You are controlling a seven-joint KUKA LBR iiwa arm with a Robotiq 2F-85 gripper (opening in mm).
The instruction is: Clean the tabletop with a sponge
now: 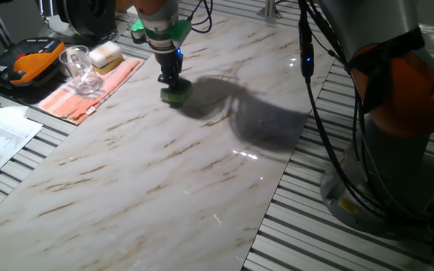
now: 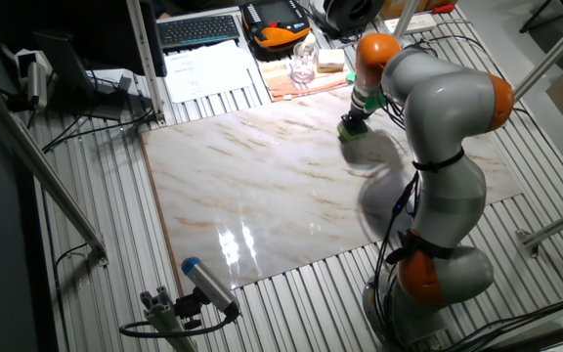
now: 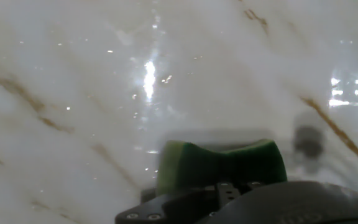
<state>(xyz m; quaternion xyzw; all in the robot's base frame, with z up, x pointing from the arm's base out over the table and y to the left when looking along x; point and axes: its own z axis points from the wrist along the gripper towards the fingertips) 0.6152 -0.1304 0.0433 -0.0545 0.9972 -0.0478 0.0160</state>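
Sponge (image 1: 176, 92) position: pressed flat on the marble tabletop (image 1: 164, 173), upper centre of one fixed view, near the slab's far edge. The gripper (image 1: 170, 80) stands upright over it, fingers pinching the sponge at its narrow waist; the hand view shows the green body (image 3: 222, 163) bulging on both sides of the fingers.

Handling judgement: the sponge looks light, soft and compressible, so it should deform under load. The pinched waist appears the best grip point. The glossy slab probably offers little friction.

Upper left of that view: an orange cloth (image 1: 89, 94), a glass (image 1: 81, 69) and a yellow block (image 1: 105, 54) lie on the desk beside the slab.
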